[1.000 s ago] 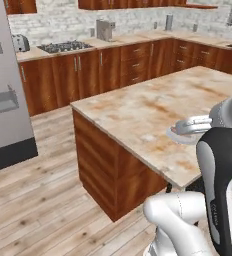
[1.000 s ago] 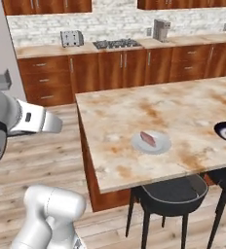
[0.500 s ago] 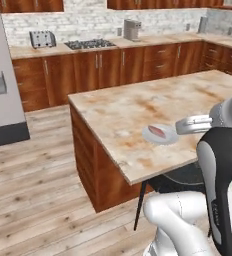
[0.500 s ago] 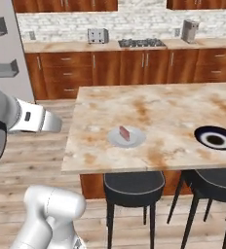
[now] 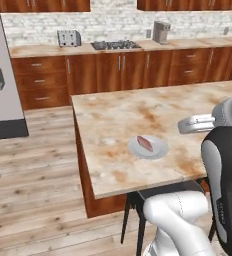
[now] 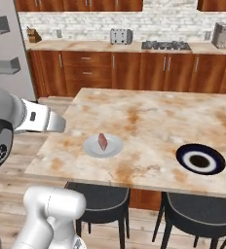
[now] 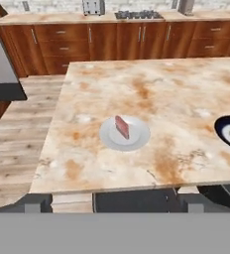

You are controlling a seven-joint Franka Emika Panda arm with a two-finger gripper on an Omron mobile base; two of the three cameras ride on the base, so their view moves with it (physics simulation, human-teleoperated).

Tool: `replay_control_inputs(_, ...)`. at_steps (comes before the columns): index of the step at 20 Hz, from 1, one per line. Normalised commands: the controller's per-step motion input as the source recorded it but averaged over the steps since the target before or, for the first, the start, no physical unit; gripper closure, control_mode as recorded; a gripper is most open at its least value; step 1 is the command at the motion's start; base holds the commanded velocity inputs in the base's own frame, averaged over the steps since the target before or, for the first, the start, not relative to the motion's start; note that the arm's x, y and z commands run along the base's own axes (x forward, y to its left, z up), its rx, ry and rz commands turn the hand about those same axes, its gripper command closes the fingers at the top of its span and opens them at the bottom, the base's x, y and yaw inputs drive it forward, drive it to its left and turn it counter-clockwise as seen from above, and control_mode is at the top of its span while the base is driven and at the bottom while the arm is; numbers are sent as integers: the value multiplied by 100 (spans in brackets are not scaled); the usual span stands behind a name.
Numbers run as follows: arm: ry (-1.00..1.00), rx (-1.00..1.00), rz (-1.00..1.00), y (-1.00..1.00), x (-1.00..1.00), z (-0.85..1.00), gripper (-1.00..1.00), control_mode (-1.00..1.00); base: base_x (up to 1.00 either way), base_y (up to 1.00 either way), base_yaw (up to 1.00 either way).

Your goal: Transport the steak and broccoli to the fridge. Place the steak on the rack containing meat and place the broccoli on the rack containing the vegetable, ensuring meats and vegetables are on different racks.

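The steak point(image 7: 121, 127) is lying on a pale plate point(image 7: 138, 139) near the island's point(image 7: 186, 114) front edge, and the gripper, jaws spread and empty, is needing to descend squarely over the steak, straddling its narrow width before closing.

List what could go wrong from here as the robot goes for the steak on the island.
1. The steak stands on edge on a shallow white plate; a claw closing off-centre would likely tip it or slide the plate.
2. The plate sits toward the near side of the island counter, so a push could carry it toward the edge above the black stools.
3. The dark-rimmed plate lies nearby on the same counter; a wide arm swing might knock it.
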Motion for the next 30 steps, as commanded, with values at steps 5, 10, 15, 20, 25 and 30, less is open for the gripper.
replay_control_inputs(5, 0, 0, 0, 0, 0, 0, -100, 100, 96, -40, 24)
replay_control_inputs(10, 0, 0, 0, 0, 0, 0, -100, 100, 94, -46, 36)
replay_control_inputs(15, 0, 0, 0, 0, 0, 0, -100, 100, 93, -52, 24)
replay_control_inputs(20, 5, 3, 5, -25, 38, -20, -100, -100, 59, -30, 10)
replay_control_inputs(25, 25, 4, 5, -58, 97, -75, -100, -100, 0, 0, 0)
replay_control_inputs(30, 4, 0, 4, -37, 96, -92, -100, -100, 0, 0, 0)
